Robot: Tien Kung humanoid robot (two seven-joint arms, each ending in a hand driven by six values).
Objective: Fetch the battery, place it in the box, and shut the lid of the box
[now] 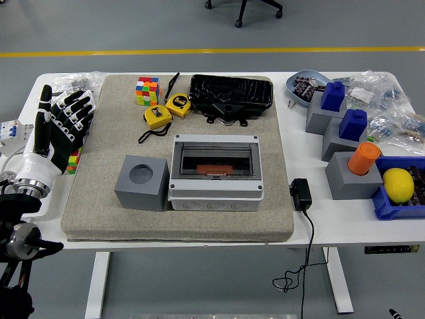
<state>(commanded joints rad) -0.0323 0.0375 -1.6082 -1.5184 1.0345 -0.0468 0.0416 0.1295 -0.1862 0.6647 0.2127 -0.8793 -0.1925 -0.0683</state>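
A grey box [216,194] stands in the middle of the beige mat [93,199], its dark see-through lid [216,158] lying down over the opening. Through the lid shows an orange-red object [216,171]; I cannot tell whether it is the battery. My left hand [62,119] is raised at the table's left edge, well left of the box, fingers spread upward and holding nothing. The right arm does not show.
A grey cube with a round hole [141,182] sits just left of the box. Behind are two yellow tape measures [159,115], a colour cube [149,90] and a black tray [231,93]. A black adapter [301,193], grey blocks, an orange cylinder [364,158] and a lemon [398,185] stand at the right.
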